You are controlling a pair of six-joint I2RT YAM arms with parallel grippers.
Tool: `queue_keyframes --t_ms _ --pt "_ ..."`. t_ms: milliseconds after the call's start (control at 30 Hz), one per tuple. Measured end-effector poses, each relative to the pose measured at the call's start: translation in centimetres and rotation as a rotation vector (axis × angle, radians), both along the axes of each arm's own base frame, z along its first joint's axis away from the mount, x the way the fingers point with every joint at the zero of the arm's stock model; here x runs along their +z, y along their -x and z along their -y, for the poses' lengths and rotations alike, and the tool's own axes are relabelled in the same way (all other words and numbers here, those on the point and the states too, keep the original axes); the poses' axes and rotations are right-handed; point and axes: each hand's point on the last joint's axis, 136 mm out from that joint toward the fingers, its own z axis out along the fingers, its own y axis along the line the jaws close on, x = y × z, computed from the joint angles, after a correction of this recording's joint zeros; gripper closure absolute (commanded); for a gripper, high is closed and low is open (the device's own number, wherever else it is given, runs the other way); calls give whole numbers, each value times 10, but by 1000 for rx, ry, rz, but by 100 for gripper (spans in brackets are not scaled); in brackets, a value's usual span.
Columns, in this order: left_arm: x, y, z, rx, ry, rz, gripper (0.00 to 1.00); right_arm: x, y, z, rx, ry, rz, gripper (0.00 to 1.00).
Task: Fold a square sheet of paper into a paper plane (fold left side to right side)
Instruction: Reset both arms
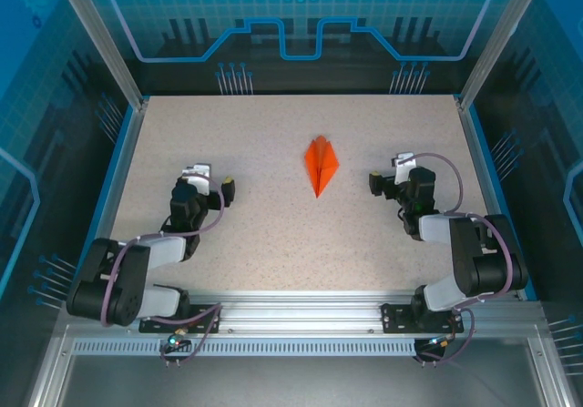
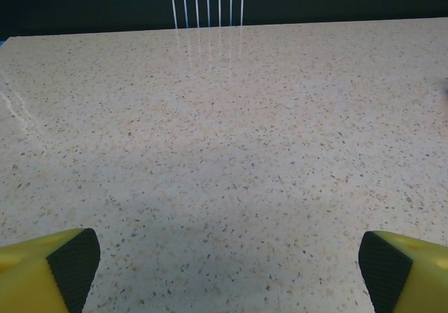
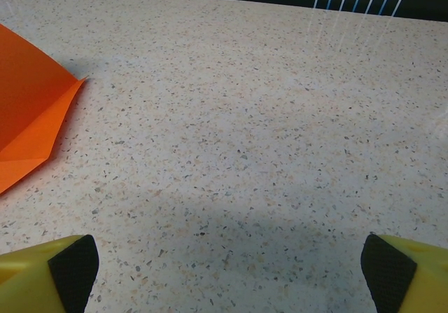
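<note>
The square sheet of paper lies folded into a slim orange paper plane [image 1: 321, 163] on the speckled table, a little behind the middle, with its point toward the near edge. My left gripper [image 1: 211, 178] hangs to its left, apart from it, open over bare table [image 2: 229, 271]. To the plane's right, my right gripper [image 1: 389, 172] is also open with nothing between its fingers [image 3: 229, 271]. In the right wrist view a corner of the orange paper [image 3: 31, 110] lies at the left edge, well clear of the yellow fingers [image 3: 49, 274].
The table [image 1: 273, 234] is bounded by blue side rails and an aluminium rail [image 1: 301, 311] at the near edge, where both arm bases sit. Dark enclosure walls stand behind and beside it.
</note>
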Motion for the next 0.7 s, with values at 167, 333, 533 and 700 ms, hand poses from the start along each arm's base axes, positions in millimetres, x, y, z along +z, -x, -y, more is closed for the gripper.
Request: queue_keyframes --t_ms 167,333,533,700 --pt "-11 -3 0 -14 5 -6 1 0 0 0 1 2 0 0" --pt "-16 -6 -4 -11 14 0 1 0 0 0 2 3 0 0" --pt "-22 -16 -15 26 35 -51 1 0 0 0 2 3 0 0" --pt "-10 -31 -28 74 68 -38 1 0 0 0 2 3 0 0"
